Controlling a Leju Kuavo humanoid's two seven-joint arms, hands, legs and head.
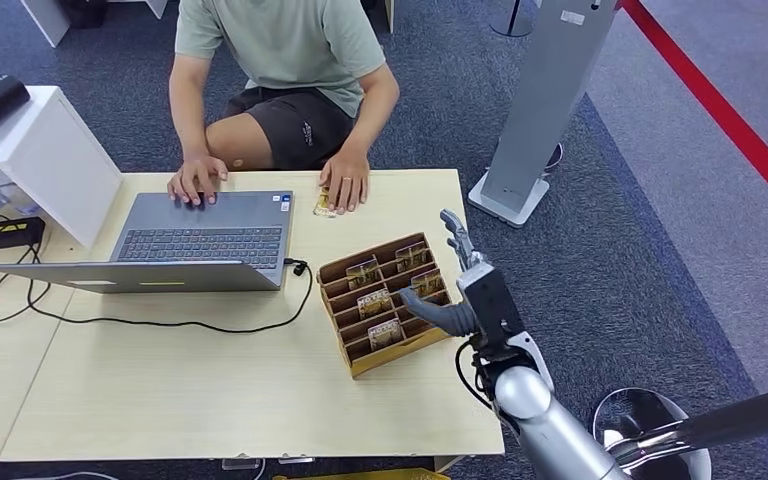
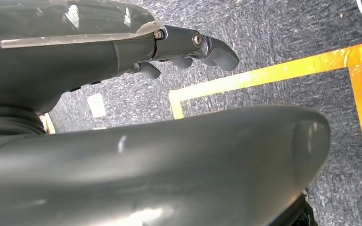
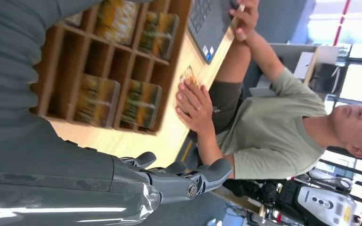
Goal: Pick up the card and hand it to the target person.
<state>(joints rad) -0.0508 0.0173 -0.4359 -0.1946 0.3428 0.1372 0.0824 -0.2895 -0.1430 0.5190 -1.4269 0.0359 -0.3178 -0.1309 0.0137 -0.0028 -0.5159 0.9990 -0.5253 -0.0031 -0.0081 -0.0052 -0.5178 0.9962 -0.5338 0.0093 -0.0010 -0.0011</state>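
head view – right hand: the right hand (image 1: 463,290) hovers over the near right corner of the wooden card rack (image 1: 388,300), fingers spread wide, thumb pointing toward the slots, nothing in it.
head view – cards: several cards (image 1: 380,304) stand upright in the rack's slots on the desk (image 1: 210,390); one more card (image 1: 324,204) lies flat by the person's hand (image 1: 345,183), touching it. i cannot tell which card is meant.
head view – surroundings: an open laptop (image 1: 200,243) sits left of the rack, the person (image 1: 280,60) seated at the far edge.
handling (judgement): a card looks thin, light, fairly stiff and probably slick; a pinch on the top edge that stands clear of the slot seems the best hold, lifting straight up so it does not bend or jam.
left wrist view – left hand: the left hand (image 2: 188,49) hangs over grey carpet and yellow floor tape (image 2: 273,70), fingers open and nearly straight, holding nothing.
right wrist view – extra detail: closer on the rack (image 3: 108,70); each card (image 3: 141,103) sits apart in its own compartment, with free upper edges, and the fingers (image 3: 202,176) are clearly off the wood.
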